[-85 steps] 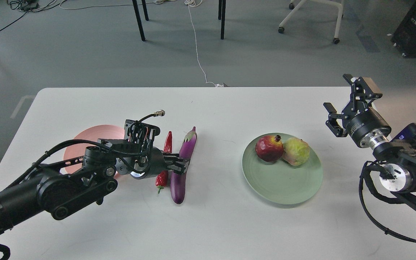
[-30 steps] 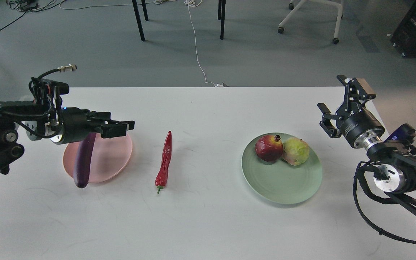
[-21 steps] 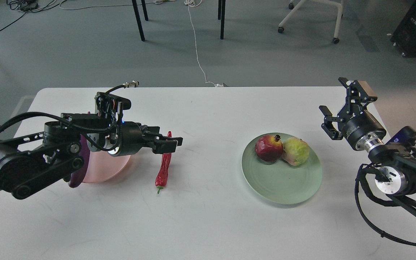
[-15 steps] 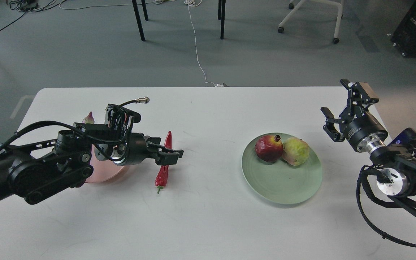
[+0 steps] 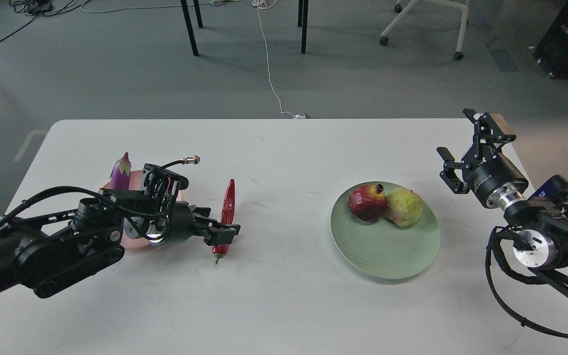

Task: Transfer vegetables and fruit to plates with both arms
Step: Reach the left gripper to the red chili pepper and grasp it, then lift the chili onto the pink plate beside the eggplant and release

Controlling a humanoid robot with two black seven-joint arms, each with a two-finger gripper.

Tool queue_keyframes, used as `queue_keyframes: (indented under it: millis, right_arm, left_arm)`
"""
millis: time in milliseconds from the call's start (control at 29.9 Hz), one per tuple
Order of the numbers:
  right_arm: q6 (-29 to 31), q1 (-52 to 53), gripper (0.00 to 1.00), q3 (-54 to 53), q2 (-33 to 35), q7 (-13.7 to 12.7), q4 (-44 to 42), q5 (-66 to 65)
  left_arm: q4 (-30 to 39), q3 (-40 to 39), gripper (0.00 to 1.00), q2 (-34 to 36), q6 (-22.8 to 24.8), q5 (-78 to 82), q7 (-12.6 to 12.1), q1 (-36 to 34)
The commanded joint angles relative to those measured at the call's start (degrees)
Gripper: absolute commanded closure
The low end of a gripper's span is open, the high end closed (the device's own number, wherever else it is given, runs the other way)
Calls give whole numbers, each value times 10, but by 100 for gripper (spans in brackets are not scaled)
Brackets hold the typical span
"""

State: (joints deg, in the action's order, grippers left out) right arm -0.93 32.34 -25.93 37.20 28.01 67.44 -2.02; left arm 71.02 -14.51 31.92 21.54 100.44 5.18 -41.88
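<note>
A: Left tool [image 5: 223,232] first. Low over the counter [image 5: 284,305], fingers spread, lower part of the red chili pepper [image 5: 225,217] sits right at them. Open, nothing clamped that I can see.

B: Touching the chili?

A: Can't tell. The fingertips overlap it in view, and the chili lies flat on the counter, green stem toward the near edge, tip pointing away.

B: Next outward on that side?

A: Pink plate [image 5: 138,242] just behind the left wrist, mostly hidden by the arm. Eggplant [image 5: 120,176] is there too, only its calyx end and a bit of purple stick out past the far rim. Rest is covered.

B: On the plate?

A: Looks laid across it, but the arm blocks the contact, so not certain.

B: Right tool?

A: Right tool [image 5: 461,148] is up in the air near the counter's right edge, fingers apart, open, empty. Well apart from everything.

B: Fruit?

A: Pale green plate [image 5: 387,256] right of centre. Pomegranate [image 5: 367,202] and yellow-green fruit [image 5: 405,206] both on its far half, touching side by side, pomegranate on the left. Near half of the plate is bare.

B: Chili versus green plate?

A: Well apart, bare counter between them.
</note>
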Motion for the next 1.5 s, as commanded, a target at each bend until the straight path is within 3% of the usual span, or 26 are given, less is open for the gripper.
queue_keyframes:
  millis: [0, 134, 267, 401, 501, 668, 1169, 1470]
  right_arm:
    - [0, 0, 2, -1, -2, 0, 0, 0]
    - [0, 0, 2, -1, -3, 0, -1, 0]
    - [0, 0, 2, -1, -2, 0, -1, 0]
    - [0, 0, 2, -2, -2, 0, 0, 0]
    - [0, 0, 2, -2, -2, 0, 0, 0]
    - [0, 0, 2, -2, -3, 0, 0, 0]
    - [0, 0, 2, -7, -3, 0, 0, 0]
    - [0, 0, 2, -7, -4, 0, 0, 0]
  left_arm:
    - [0, -1, 28, 0, 0, 0, 0, 1]
    - [0, -1, 55, -1, 1, 0, 1, 1]
    - [0, -1, 66, -6, 1, 1, 0, 1]
    - [1, -1, 71, -7, 1, 1, 0, 2]
    - [2, -1, 83, -8, 2, 2, 0, 2]
    - [10, -2, 89, -6, 3, 3, 0, 0]
    - [21, -10, 94, 0, 1, -1, 1, -12]
    - [23, -10, 91, 92, 9, -85, 8, -77]
